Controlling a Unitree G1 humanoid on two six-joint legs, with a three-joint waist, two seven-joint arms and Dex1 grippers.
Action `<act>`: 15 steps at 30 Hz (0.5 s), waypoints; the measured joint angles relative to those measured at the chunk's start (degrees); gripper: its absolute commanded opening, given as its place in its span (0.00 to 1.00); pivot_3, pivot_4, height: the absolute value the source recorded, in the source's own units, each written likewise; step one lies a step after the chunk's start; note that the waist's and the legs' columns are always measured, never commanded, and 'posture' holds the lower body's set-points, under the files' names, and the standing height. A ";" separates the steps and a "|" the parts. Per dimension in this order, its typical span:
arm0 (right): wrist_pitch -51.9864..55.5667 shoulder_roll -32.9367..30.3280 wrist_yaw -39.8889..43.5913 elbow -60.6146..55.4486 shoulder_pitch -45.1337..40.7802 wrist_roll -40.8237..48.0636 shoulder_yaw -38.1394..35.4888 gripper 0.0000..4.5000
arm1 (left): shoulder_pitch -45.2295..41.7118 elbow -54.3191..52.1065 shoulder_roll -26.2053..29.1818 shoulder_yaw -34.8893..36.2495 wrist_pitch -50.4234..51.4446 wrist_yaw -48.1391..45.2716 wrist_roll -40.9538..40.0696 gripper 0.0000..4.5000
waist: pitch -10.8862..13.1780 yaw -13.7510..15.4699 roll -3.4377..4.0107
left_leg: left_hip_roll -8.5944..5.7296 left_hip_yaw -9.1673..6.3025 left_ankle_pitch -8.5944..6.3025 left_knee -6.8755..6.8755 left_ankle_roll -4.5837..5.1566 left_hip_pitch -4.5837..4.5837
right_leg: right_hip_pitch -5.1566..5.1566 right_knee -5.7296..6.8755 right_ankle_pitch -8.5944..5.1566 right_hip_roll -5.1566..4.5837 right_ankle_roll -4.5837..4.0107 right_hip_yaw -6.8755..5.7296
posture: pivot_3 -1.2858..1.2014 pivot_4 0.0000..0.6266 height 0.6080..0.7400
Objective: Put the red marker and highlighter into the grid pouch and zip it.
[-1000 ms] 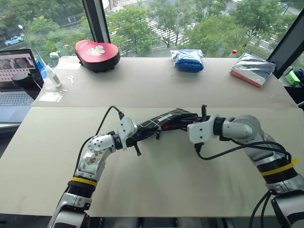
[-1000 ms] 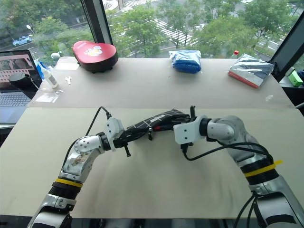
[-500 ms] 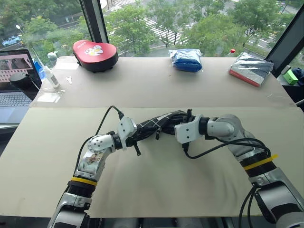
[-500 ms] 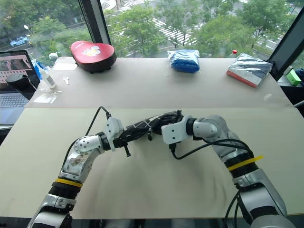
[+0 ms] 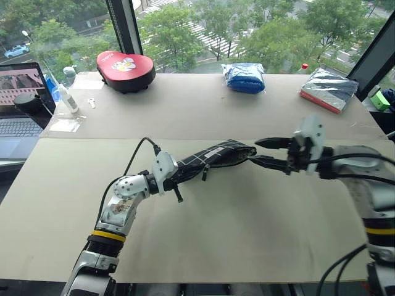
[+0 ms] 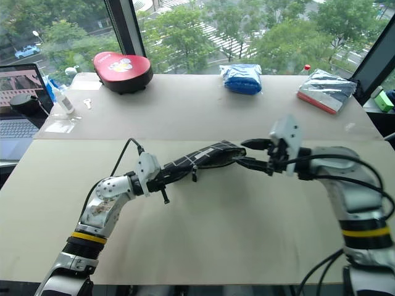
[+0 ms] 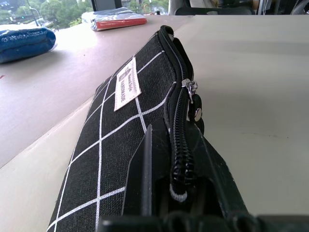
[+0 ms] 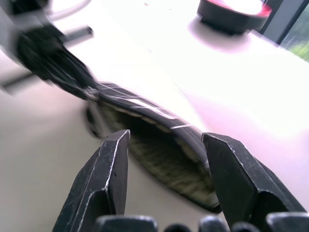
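Observation:
The grid pouch [image 5: 216,158] is black with thin white lines and is held just above the table, slanting up to the right. My left gripper [image 5: 180,176] is shut on its left end, and in the left wrist view its fingers [image 7: 145,179] clamp the fabric beside the zipper. The zipper pull [image 7: 190,87] sits partway along. My right gripper [image 5: 260,152] is open with nothing between its fingers, just off the pouch's right end. In the right wrist view the pouch's mouth [image 8: 159,159] gapes beyond the fingers. The red marker and the highlighter are out of view.
At the back of the table are a red case [image 5: 126,69], a blue plastic-wrapped bundle [image 5: 244,77] and a silver packet with a red edge [image 5: 327,90]. A laptop [image 5: 18,105] and a small bottle [image 5: 65,98] stand at the left. A green block [image 5: 381,98] is at the far right.
My right gripper has opened and drawn back to the right, off the pouch's right end. The left gripper and the pouch have stayed in place.

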 measured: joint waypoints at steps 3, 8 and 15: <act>5.41 -0.72 -0.61 -4.66 6.09 3.92 -0.82 0.60 | -0.06 0.09 -0.08 -0.08 -0.02 -0.15 0.00 0.00 | 0.00 0.36 -0.01 | 0.01 -0.02 0.00 0.00 -0.01 0.01 | -0.02 0.02 -0.01 0.02 0.00 -0.07 | 0.52 0.24 1.00; 3.47 8.85 -12.41 -4.64 9.81 -9.79 13.45 0.60 | -0.78 0.89 -0.34 -0.16 -0.03 -0.67 0.00 0.00 | 0.00 0.06 -0.01 | -0.12 0.11 0.14 0.06 -0.23 0.01 | -0.12 0.13 0.03 -0.01 0.00 0.08 | 0.52 0.24 1.00; 3.27 18.95 -21.42 0.40 0.39 -17.55 17.51 0.60 | -0.98 1.12 -0.52 -0.20 -0.07 -1.28 0.01 0.00 | 0.00 0.25 -0.02 | -0.08 0.04 0.23 0.08 -0.37 -0.03 | -0.17 0.11 0.12 0.08 -0.03 -0.03 | 0.52 0.24 1.00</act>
